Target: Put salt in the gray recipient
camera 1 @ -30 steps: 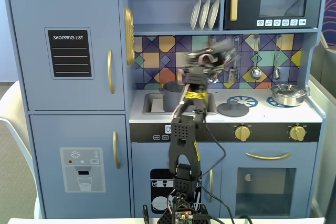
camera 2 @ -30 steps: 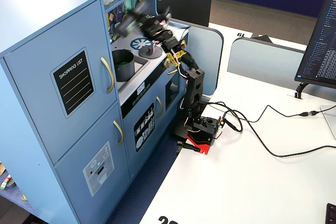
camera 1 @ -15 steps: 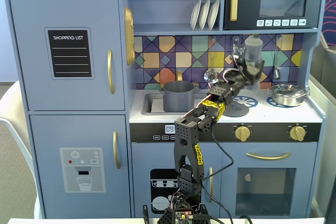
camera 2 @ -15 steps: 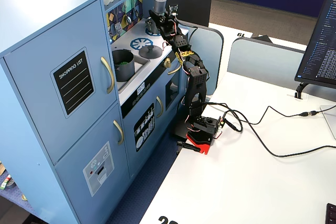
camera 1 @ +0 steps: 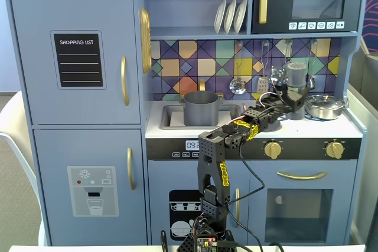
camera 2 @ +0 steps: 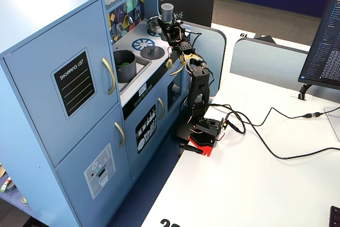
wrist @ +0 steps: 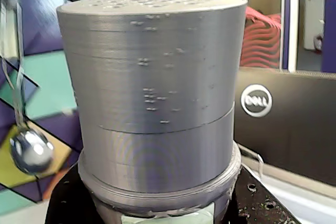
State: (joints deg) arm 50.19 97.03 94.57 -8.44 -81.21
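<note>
The salt shaker (camera 1: 296,78) stands upright over the right side of the toy stove, dark gray with a lighter cap. My gripper (camera 1: 293,97) is shut on its body. In the wrist view the cap (wrist: 155,93) fills the frame, a strip of pale green label (wrist: 173,217) shows below it, and my gripper (wrist: 157,214) has black jaws on both sides. The gray recipient (camera 1: 202,107) sits in the sink, well left of the shaker. In a fixed view from the side the pot (camera 2: 124,65) shows green inside, and the shaker (camera 2: 168,12) is far behind it.
A shiny silver pan (camera 1: 325,106) sits just right of the shaker. A flat gray lid with a knob (camera 2: 153,51) lies on the stove between sink and shaker. Utensils (camera 1: 238,84) hang on the tiled back wall. A shelf and microwave (camera 1: 307,7) overhang the counter.
</note>
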